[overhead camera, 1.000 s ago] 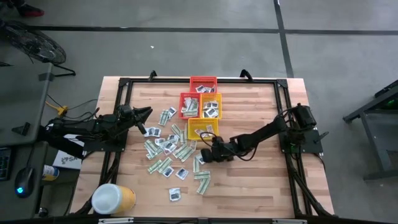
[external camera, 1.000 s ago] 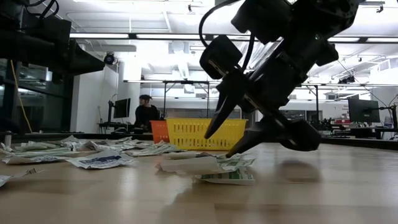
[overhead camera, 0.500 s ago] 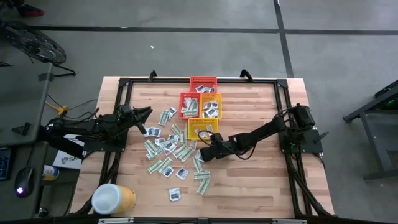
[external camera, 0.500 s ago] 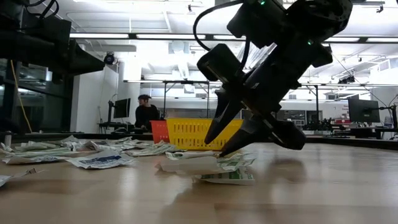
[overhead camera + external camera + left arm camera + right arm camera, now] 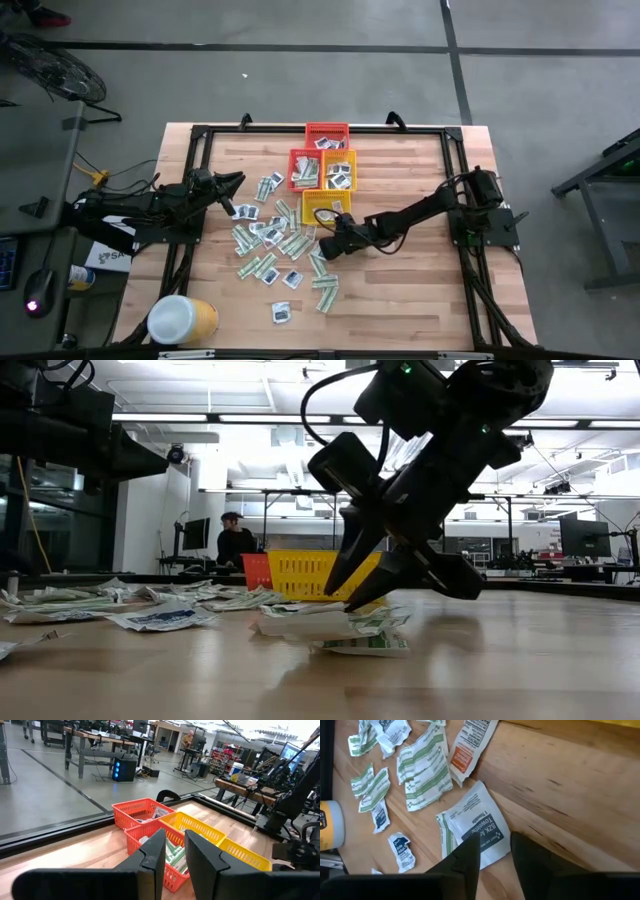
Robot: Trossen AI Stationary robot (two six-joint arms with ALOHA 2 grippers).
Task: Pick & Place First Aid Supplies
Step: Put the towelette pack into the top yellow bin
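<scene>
My right pincer (image 5: 330,243) hangs low over the middle of the counter (image 5: 400,300), just in front of the yellow basket (image 5: 326,206), its two fingers (image 5: 352,556) parted by a narrow gap and angled down at the packets without holding anything. Right under the fingertips lies a white square packet with a dark blue mark (image 5: 479,829), flat on the wood and overlapping a green-and-white strip beneath it. The rest of the first aid packets (image 5: 262,240) are scattered loose across the counter between my two arms, with a few more lying nearer the front edge. Some packets already sit inside the red basket (image 5: 304,170) and the orange basket (image 5: 340,170), which stand side by side just behind the yellow one; another red basket (image 5: 327,134) stands behind those. My left pincer (image 5: 236,180) waits raised over the counter's left side, its fingers (image 5: 156,851) close together with a slim gap and nothing between them. A big yellow tub with a white lid (image 5: 182,320) lies at the front left corner.
</scene>
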